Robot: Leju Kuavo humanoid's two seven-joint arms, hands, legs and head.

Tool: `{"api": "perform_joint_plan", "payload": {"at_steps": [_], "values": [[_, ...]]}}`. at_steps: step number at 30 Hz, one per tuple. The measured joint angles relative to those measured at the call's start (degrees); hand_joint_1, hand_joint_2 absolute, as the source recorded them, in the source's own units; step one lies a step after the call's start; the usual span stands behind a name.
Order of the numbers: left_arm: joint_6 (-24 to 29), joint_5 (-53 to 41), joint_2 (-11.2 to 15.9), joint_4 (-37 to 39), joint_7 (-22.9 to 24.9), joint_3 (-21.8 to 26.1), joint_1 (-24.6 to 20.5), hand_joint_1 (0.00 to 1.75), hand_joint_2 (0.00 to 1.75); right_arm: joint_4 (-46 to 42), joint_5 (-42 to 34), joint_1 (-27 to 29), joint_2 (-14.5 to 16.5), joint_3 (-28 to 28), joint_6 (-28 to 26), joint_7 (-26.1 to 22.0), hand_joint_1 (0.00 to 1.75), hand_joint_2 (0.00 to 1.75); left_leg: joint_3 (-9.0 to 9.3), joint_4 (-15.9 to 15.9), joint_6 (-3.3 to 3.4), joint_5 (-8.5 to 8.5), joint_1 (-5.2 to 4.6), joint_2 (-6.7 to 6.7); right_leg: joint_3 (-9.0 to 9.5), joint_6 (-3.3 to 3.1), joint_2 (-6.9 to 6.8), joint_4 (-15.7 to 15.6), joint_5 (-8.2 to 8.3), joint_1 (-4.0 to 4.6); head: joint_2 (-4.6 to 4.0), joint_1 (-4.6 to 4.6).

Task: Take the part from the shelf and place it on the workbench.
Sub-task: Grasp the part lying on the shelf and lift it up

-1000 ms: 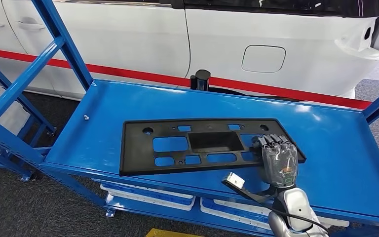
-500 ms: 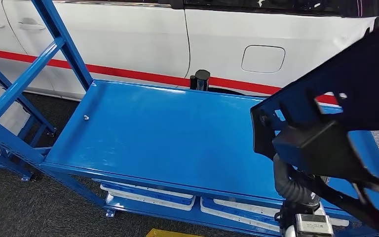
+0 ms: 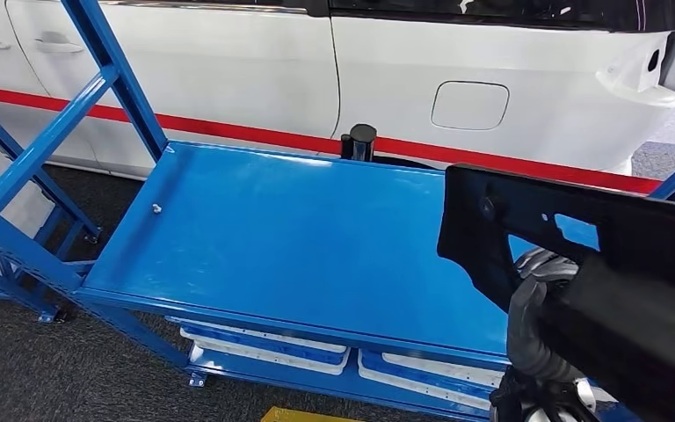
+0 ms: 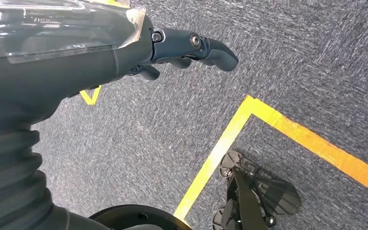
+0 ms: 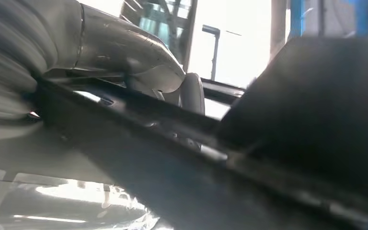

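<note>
No brand, label or lettering can be read anywhere in these views.

The black part [image 3: 580,255] fills the lower right of the head view, lifted clear of the blue shelf [image 3: 299,237] and tilted close to the camera. Its right end and lower edge run out of frame, so its full outline cannot be made out; a few cut-outs near its upper edge show blue through them. Beneath it a ribbed black wrist cover [image 3: 532,338] comes up from the bottom edge — the right hand [image 5: 139,72] itself is partly hidden behind the part there. In the right wrist view that hand appears blurred, in the upper left of the frame, pressed against the dark slab of the part [image 5: 316,110]; the grey thumb lies over its edge, and the hand grips it, though the fingers cannot be made out singly.

The left hand [image 4: 187,48] hangs over the floor, in the upper half of its wrist view, fingers stretched out with nothing in them.

The shelf top is a glossy blue sheet in a blue steel frame, with white bins [image 3: 268,347] on the level below. Behind it stands a white car [image 3: 334,70] — only its side panels and fuel flap show — above a red stripe [image 3: 228,132]. The floor is dark grey carpet [image 4: 148,134] crossed by yellow tape lines [image 4: 220,148].
</note>
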Motion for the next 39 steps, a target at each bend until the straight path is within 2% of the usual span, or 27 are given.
{"api": "perform_joint_plan", "payload": {"at_steps": [3,5,7,8,9,10,11,12,14,16,18,19,21,22,23,24,25,27,28,30,32,33,34,35,37,38,39], "values": [[0.2,0.0,-0.2,0.0,0.0,0.0,-0.1,0.0,1.75,-0.4,-0.1,-0.1,0.1,0.0,0.0,0.0,1.75,1.75,-0.06,-0.6,1.01,0.8,0.27,0.19,-0.64,0.32,-0.01,0.8,-0.6,-0.05,0.0,0.03],[0.2,0.0,-0.3,0.0,0.0,0.0,-0.1,0.0,1.75,-0.6,-0.1,-0.1,0.1,0.0,-0.1,0.0,1.75,1.75,-0.38,-0.9,1.63,1.46,0.57,0.45,-3.02,-0.24,-0.04,6.2,-3.8,-0.03,0.0,0.22],[0.3,0.0,-0.3,0.0,0.0,0.0,-0.2,0.0,1.75,-0.6,-0.2,-0.1,0.2,0.0,-0.1,0.0,1.75,1.75,-0.94,-0.8,1.75,1.85,0.54,0.64,-6.06,-0.68,-0.04,14.4,-7.73,0.12,0.0,0.38],[0.3,0.0,-0.4,0.0,0.1,0.1,-0.1,0.0,1.75,-0.6,-0.2,-0.1,0.2,0.0,-0.1,0.0,1.75,1.75,-1.19,-0.7,1.69,2.04,0.52,0.72,-6.71,-0.57,-0.04,16.9,-8.73,0.17,0.0,0.37],[0.4,0.0,-0.4,0.0,0.1,0.1,-0.1,0.0,1.75,-0.6,-0.3,-0.1,0.2,0.0,-0.1,0.0,1.75,1.75,-1.4,-0.6,1.6,2.13,0.5,0.75,-6.2,-0.26,-0.06,17.1,-8.82,0.22,0.0,0.38],[0.5,0.1,-0.4,0.0,0.1,0.1,-0.2,0.0,1.75,-0.6,-0.3,-0.1,0.2,0.0,-0.1,0.0,1.75,1.75,-1.55,-0.5,1.5,2.21,0.51,0.75,-4.45,0.19,-0.1,14.8,-8.01,0.22,0.0,0.38],[0.6,0.1,-0.5,0.1,0.2,0.1,-0.2,0.0,1.75,-0.5,-0.4,-0.3,0.2,0.1,-0.1,0.0,1.75,1.75,-1.65,-0.4,1.39,2.23,0.52,0.75,-1.73,0.6,-0.18,10.6,-6.73,0.18,0.0,0.38],[0.8,0.2,-0.6,0.1,0.2,0.2,-0.2,0.0,1.75,-0.5,-0.4,-0.5,0.2,0.1,-0.2,0.0,1.75,1.75,-1.8,-0.2,1.21,2.22,0.47,0.75,1.14,0.7,-0.27,6.2,-5.77,0.22,0.0,0.39],[1.2,0.5,-0.8,0.1,0.2,0.5,-0.4,0.0,1.75,-0.3,-0.6,-1.1,0.3,0.2,-0.2,0.0,1.75,1.75,-2.09,0.2,0.68,2.31,0.34,0.71,4.19,0.29,-0.32,1.1,-4.48,0.56,0.0,0.33],[1.5,0.7,-1.0,0.1,0.2,0.7,-0.6,0.0,1.75,0.0,-0.8,-1.7,0.3,0.2,-0.2,-0.1,1.75,1.75,-2.45,0.4,-0.01,2.62,0.28,0.68,3.95,-0.42,-0.21,0.8,-4.14,0.89,0.0,0.24],[1.5,0.8,-1.1,0.1,0.1,0.9,-0.6,0.0,1.75,0.4,-0.9,-2.6,0.5,0.2,-0.4,-0.1,1.75,1.75,-3.15,1.2,-0.81,1.85,0.48,0.47,3.38,-1.29,-0.21,0.6,-3.76,0.4,0.0,0.19],[1.5,0.9,-1.1,0.1,0.1,1.0,-0.6,0.0,1.75,0.6,-0.9,-3.0,0.7,0.2,-0.6,-0.3,1.75,1.75,-3.84,2.7,-1.23,0.37,0.65,0.33,3.02,-1.86,-0.23,0.4,-3.4,0.14,0.0,0.1],[1.5,1.1,-1.1,0.1,0.1,1.2,-0.7,0.0,1.75,1.0,-0.7,-3.7,1.0,0.2,-1.2,-0.7,1.75,1.75,-6.27,9.0,-2.07,-4.43,1.16,0.09,2.08,-2.75,-0.32,0.4,-2.66,0.1,0.0,-0.04],[1.5,1.2,-1.1,0.1,0.0,1.2,-0.7,0.0,1.75,1.2,-0.6,-4.0,1.2,0.2,-1.4,-0.8,1.75,1.75,-7.54,12.8,-2.4,-6.55,1.44,0.06,1.54,-2.95,-0.36,0.4,-2.27,0.17,0.0,-0.09],[1.5,1.2,-1.1,0.1,0.0,1.3,-0.7,0.0,1.75,1.4,-0.5,-4.2,1.3,0.2,-1.7,-1.0,1.75,1.75,-8.3,15.6,-2.68,-7.73,1.72,0.05,0.99,-2.98,-0.39,0.4,-1.88,0.24,0.0,-0.08],[1.5,1.2,-1.1,0.1,-0.1,1.4,-0.7,0.0,1.75,1.6,-0.4,-4.4,1.4,0.2,-2.0,-1.0,1.75,1.75,-8.07,16.5,-2.88,-7.58,1.99,0.05,0.44,-2.86,-0.4,0.5,-1.46,0.27,0.0,-0.1],[1.4,1.2,-1.1,0.1,-0.2,1.4,-0.7,0.0,1.75,1.8,-0.4,-4.5,1.4,0.2,-2.2,-1.0,1.75,1.75,-6.72,15.2,-3.02,-6.36,2.26,0.05,-0.07,-2.69,-0.38,0.5,-1.04,0.25,0.0,-0.1],[1.2,1.2,-1.2,0.1,-0.4,1.4,-0.9,0.0,1.75,2.1,-0.3,-4.7,1.5,0.2,-3.0,-1.0,1.75,1.75,-1.52,7.9,-3.19,-3.28,2.73,-0.02,-0.83,-2.18,-0.32,0.6,-0.26,0.2,0.0,-0.14],[0.8,1.1,-1.2,0.1,-0.5,1.4,-1.0,0.0,1.75,2.1,-0.2,-4.5,1.5,0.1,-3.4,-1.0,1.75,1.75,1.04,4.0,-3.16,-2.51,2.77,-0.17,-1.1,-1.83,-0.3,0.7,0.1,0.24,0.0,-0.11],[0.1,0.8,-1.2,0.1,-0.7,1.4,-1.2,0.0,1.75,2.1,-0.1,-3.7,1.4,-0.4,-4.2,-1.2,1.75,1.75,3.4,-0.1,-2.75,-2.37,2.44,-0.5,-1.35,-0.89,-0.35,0.6,0.82,0.37,0.0,-0.03],[-0.1,0.6,-1.2,0.1,-0.7,1.4,-1.1,0.0,1.75,1.9,-0.4,-1.6,1.1,-1.5,-4.5,-1.6,1.75,1.75,2.83,-0.5,-1.76,-1.79,1.94,-0.56,-1.47,0.17,-0.45,0.3,1.62,0.32,0.0,0.06],[0.0,0.7,-1.2,0.1,-0.6,1.4,-1.1,0.0,1.75,1.8,-0.8,-0.2,0.9,-2.2,-4.3,-2.0,1.75,1.75,2.36,-0.6,-1.18,-1.26,1.83,-0.42,-1.8,0.41,-0.44,0.6,1.39,0.2,0.0,0.01],[0.3,0.8,-1.2,0.1,-0.4,1.4,-1.0,0.0,1.75,1.8,-1.4,1.1,0.6,-3.0,-3.8,-2.3,1.75,1.75,1.78,-0.8,-0.52,-0.65,1.79,-0.24,-2.41,0.35,-0.42,1.5,0.32,0.13,0.0,0.14],[0.8,1.0,-1.2,0.1,-0.2,1.5,-1.0,0.0,1.75,1.8,-2.1,2.1,0.4,-3.8,-3.1,-2.7,1.75,1.75,1.06,-0.9,0.05,0.01,1.76,-0.01,-3.41,0.02,-0.38,3.8,-1.73,0.11,0.0,0.21],[1.8,1.5,-1.4,0.1,0.4,1.6,-1.0,0.0,1.75,2.1,-3.2,3.3,0.1,-5.0,-1.0,-3.2,1.75,1.75,-0.5,-0.9,0.68,1.12,1.49,0.47,-5.88,-0.74,-0.34,11.5,-6.88,0.15,0.0,0.4],[2.3,1.8,-1.6,0.1,0.7,1.7,-1.0,0.0,1.75,2.3,-3.6,3.5,0.1,-5.3,0.2,-3.2,1.75,1.75,-1.3,-0.8,0.8,1.7,1.32,0.68,-6.67,-0.72,-0.33,15.2,-8.58,0.23,0.0,0.39],[3.0,2.1,-1.9,0.1,1.1,1.8,-1.0,0.0,1.75,2.7,-4.0,3.5,0.1,-5.5,1.7,-3.3,1.75,1.75,-2.08,-0.8,0.85,2.27,1.17,0.85,-6.46,-0.39,-0.32,17.2,-9.12,0.31,0.0,0.38]]}}
